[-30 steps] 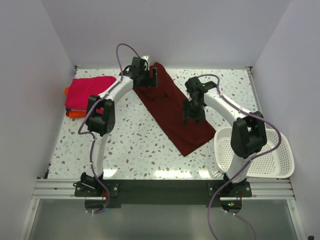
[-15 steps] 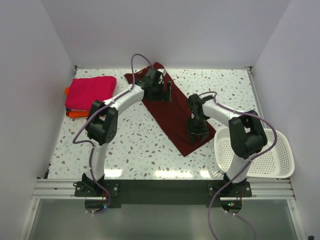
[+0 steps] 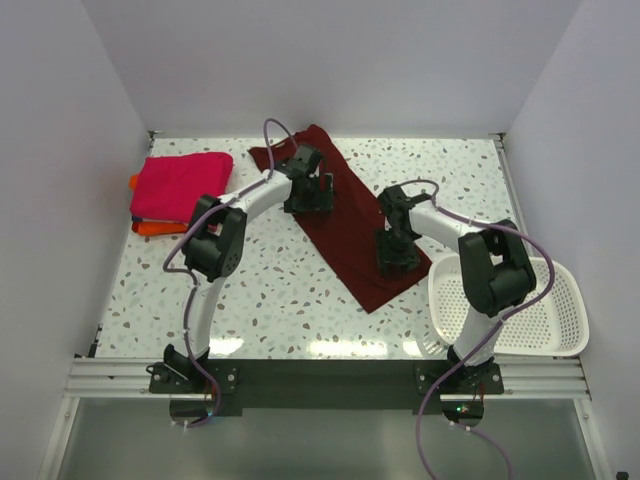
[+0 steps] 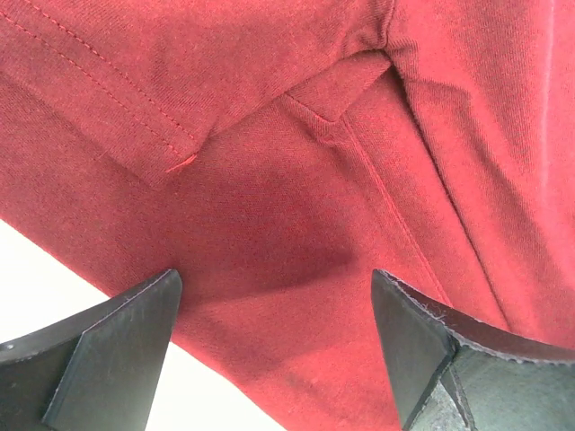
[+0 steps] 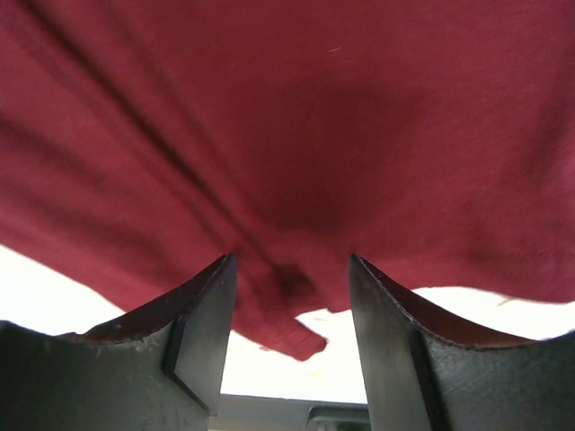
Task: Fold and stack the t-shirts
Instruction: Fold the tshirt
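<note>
Fig. White-walled enclosure point(image 3: 330, 60) with a speckled terrazzo-pattern tabletop point(image 3: 250, 290), seen from above and from both wrist cameras.

Completed work: at the far left of the table a magenta-pink t-shirt point(image 3: 180, 180), folded to a rectangle, lies on top of an orange t-shirt point(image 3: 148, 228), of which only a thin edge shows. These two form the stack.

Work in hand: the dark maroon t-shirt point(image 3: 350, 235) lies flat near the table's centre as a long, narrow band. It runs diagonally from the far middle toward the white slotted basket point(image 3: 560, 330) at the near right. The band's far-end flap is only a small gap from the stack, and its near end lies just beside the basket. Its narrow shape suggests the lengthwise folds are made. One flap juts out at the far end, and the wrist view shows a hemmed edge folded over there.

Tools: the left gripper point(image 4: 274, 283) hangs low over the far end of the band, its jaws spread wide and holding nothing. The right gripper point(image 5: 292, 260) is down at the near end, its jaws partly apart. They straddle a small ridge of cloth at the shirt's edge but are not pinched on it.

Remaining, as judged: the band must be folded across its length into a rectangle like the other two, then carried over and set on the pink shirt. The basket appears to hold nothing, so this is probably the last shirt.
</note>
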`<state>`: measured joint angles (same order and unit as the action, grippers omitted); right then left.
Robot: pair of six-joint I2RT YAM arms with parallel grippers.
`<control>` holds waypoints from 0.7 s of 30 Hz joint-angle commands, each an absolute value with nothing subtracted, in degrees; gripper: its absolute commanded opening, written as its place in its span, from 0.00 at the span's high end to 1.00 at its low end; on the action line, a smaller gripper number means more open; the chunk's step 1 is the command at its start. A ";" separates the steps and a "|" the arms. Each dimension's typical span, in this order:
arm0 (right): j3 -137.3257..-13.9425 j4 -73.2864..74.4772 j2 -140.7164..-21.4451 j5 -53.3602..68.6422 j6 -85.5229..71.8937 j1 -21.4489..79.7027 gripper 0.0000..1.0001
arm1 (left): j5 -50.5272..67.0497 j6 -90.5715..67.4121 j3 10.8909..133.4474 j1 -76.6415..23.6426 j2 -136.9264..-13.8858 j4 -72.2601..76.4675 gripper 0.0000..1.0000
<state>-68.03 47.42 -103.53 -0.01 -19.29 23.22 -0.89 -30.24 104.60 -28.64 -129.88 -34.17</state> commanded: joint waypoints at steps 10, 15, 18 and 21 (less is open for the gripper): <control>-61.36 44.21 -105.56 2.63 -19.33 22.94 0.43 | -2.81 -26.64 103.89 -26.55 -131.84 -34.54 0.08; -57.84 44.38 -103.19 5.36 -22.14 25.31 0.44 | -2.72 -22.25 103.89 -24.18 -130.61 -34.45 0.08; -56.69 44.82 -102.13 6.32 -23.81 27.33 0.44 | -2.64 -19.70 104.24 -22.94 -129.99 -34.54 0.08; -56.60 45.09 -101.69 6.94 -25.75 29.61 0.44 | -1.76 -15.49 104.76 -21.71 -129.90 -34.89 0.08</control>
